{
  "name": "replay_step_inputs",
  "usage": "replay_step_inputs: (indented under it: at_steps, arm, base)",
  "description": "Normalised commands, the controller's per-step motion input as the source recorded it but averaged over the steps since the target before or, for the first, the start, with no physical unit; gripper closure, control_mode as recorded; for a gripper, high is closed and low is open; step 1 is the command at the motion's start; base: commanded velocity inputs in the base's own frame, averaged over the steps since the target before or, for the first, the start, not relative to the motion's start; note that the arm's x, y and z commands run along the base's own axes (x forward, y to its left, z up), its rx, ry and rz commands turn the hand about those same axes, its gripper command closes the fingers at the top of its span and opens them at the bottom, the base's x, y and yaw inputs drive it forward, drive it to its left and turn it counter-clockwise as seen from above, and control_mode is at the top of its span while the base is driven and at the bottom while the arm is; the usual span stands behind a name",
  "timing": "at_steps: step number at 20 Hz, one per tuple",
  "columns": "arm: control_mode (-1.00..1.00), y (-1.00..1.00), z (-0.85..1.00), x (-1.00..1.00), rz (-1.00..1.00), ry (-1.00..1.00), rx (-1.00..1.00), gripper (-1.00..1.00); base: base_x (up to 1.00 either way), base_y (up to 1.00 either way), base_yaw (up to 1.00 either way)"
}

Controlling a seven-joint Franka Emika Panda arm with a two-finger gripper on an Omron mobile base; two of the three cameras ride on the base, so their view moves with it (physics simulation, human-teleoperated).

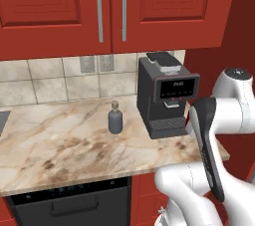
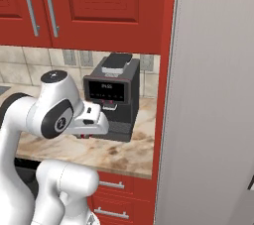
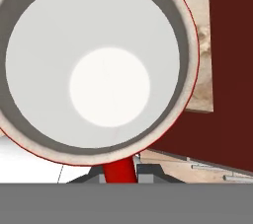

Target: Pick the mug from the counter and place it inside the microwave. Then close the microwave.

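My gripper (image 3: 118, 177) is clamped on the red handle of the small red mug with a white inside (image 3: 99, 65), filling the frame's upper left. Feels light and rigid but glossy, so I'd guess that handle's the safest hold.

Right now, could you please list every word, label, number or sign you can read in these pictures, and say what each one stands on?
No text can be read anywhere.
Coffee machine: marks on its dark front display, too small and blurred to read.
Soap dispenser: no label to be seen.
Mug: plain white inside, no print.
Dishwasher under the counter: faint bluish dots along its top edge, unreadable.
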Motion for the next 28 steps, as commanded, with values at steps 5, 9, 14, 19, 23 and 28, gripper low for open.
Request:
replay_step_inputs:
  at_steps: [5, 9, 14, 19, 23, 28]
  arm:
    - [-1.0, 0.0, 0.0, 0.0, 0.0, 0.0, 0.0, 1.0]
    - [-1.0, 0.0, 0.0, 0.0, 0.0, 0.0, 0.0, 1.0]
    - [-1.0, 0.0, 0.0, 0.0, 0.0, 0.0, 0.0, 1.0]
    - [1.0, 0.0, 0.0, 0.0, 0.0, 0.0, 0.0, 1.0]
    - [1.0, 0.0, 0.0, 0.0, 0.0, 0.0, 0.0, 1.0]
    - [1.0, 0.0, 0.0, 0.0, 0.0, 0.0, 0.0, 1.0]
  base:
    - [0.0, 0.0, 0.0]
    - [0.0, 0.0, 0.0]
    - [0.0, 0.0, 0.0]
    - [-0.23, 0.0, 0.0]
    - [-0.99, 0.02, 0.0]
    - [-0.78, 0.04, -0.01]
